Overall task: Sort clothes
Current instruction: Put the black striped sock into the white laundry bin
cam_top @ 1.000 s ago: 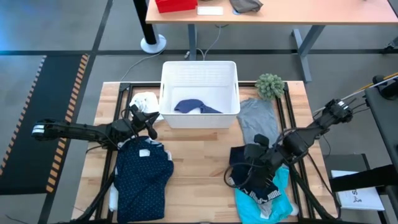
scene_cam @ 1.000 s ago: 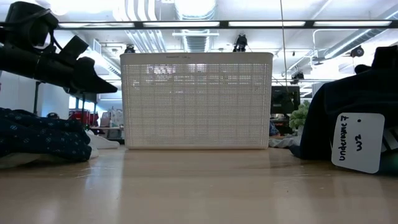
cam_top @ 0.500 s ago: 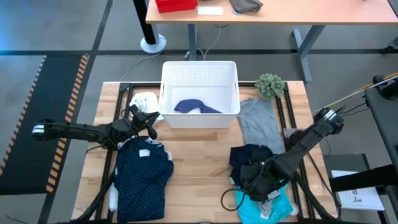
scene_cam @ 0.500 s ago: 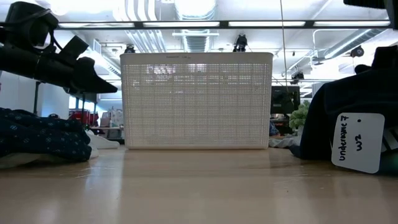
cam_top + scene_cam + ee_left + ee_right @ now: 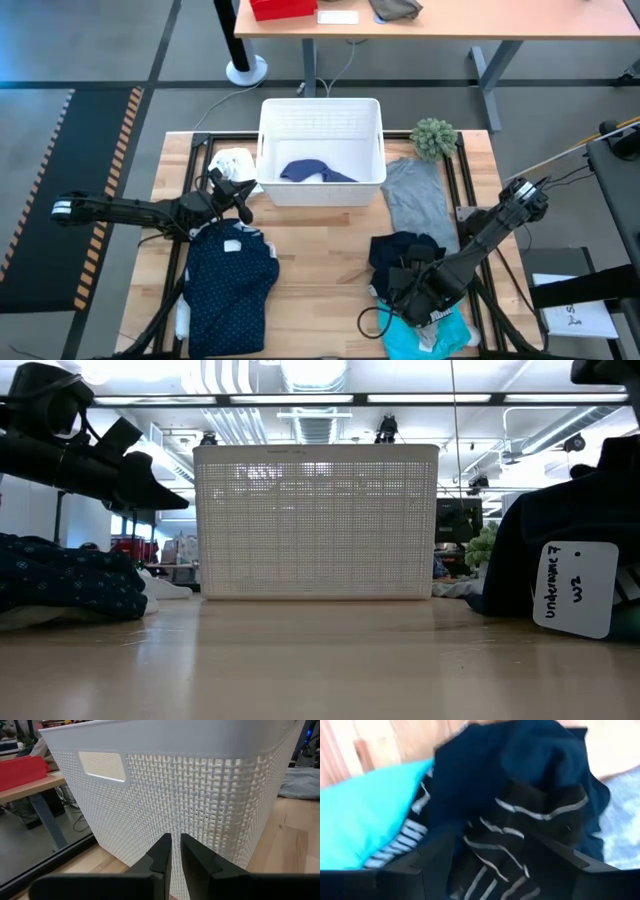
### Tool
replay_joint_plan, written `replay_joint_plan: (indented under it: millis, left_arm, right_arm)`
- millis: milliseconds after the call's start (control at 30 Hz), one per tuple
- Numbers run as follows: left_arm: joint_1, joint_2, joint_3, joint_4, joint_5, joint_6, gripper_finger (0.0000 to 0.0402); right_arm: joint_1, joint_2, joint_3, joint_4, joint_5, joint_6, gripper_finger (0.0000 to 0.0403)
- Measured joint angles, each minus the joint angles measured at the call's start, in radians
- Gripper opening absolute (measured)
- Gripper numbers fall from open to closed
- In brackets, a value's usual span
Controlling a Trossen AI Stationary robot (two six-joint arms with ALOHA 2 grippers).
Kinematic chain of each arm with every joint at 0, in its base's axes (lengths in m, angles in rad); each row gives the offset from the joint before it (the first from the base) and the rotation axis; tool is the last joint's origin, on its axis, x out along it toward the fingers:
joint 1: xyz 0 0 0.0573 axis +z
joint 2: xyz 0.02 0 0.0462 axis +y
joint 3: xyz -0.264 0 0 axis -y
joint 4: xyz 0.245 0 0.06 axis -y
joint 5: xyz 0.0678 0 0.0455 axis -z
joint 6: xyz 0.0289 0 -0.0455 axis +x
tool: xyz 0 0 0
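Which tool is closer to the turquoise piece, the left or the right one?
Right. The right tool is at the turquoise piece, over the dark clothes; the left tool is across the table beside the white basket.

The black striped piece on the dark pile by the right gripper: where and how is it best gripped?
Probably at the raised fold of the black striped piece, coming straight down from above. It lies bunched on top of the navy piece, beside the turquoise piece, so a ridge stands up to pinch without catching the layers beneath. The right gripper hovers open astride it.
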Motion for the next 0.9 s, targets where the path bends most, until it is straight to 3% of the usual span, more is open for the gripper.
replay_joint_plan:
  millis: [300, 633, 900]
  left_arm:
    - [0.000, 0.000, 0.000, 0.000, 0.000, 0.000, 0.0027]
    - [0.000, 0.000, 0.000, 0.000, 0.000, 0.000, 0.0027]
    - [0.000, 0.000, 0.000, 0.000, 0.000, 0.000, 0.0027]
  right_arm:
    - [0.000, 0.000, -0.038, -0.013, 0.000, 0.018, 0.0213]
    - [0.012, 0.000, -0.043, 0.002, 0.001, 0.054, 0.0224]
    - [0.012, 0.000, -0.048, 0.006, 0.038, 0.071, 0.0199]
